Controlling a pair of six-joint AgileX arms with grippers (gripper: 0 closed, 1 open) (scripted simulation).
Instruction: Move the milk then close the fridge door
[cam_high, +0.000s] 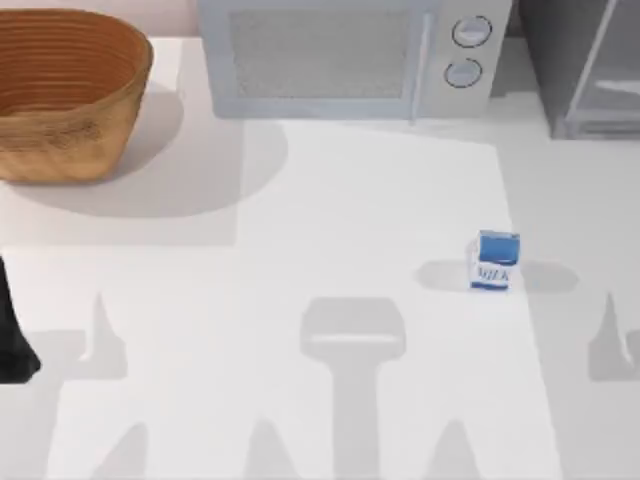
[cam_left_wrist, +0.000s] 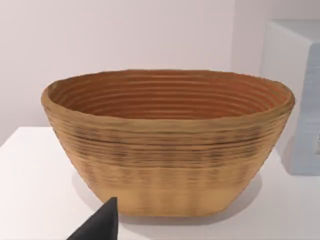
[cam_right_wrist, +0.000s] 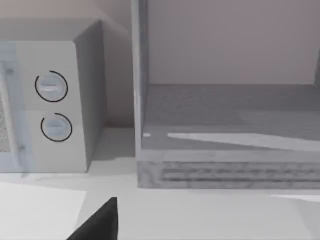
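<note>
Standing open at the table's far right, the fridge (cam_right_wrist: 230, 135) is cut off by the frame beside the microwave (cam_high: 350, 55) and basket (cam_high: 65, 90). The milk (cam_high: 494, 261) stands upright right of centre, its blue lettering too blurred to read. Whether either gripper is open, I cannot tell.

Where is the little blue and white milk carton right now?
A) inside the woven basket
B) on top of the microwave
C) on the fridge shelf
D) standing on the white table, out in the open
D: the small blue and white gabled milk carton stands upright on the white table, toward its right side, in front of the white microwave with two round knobs.
</note>
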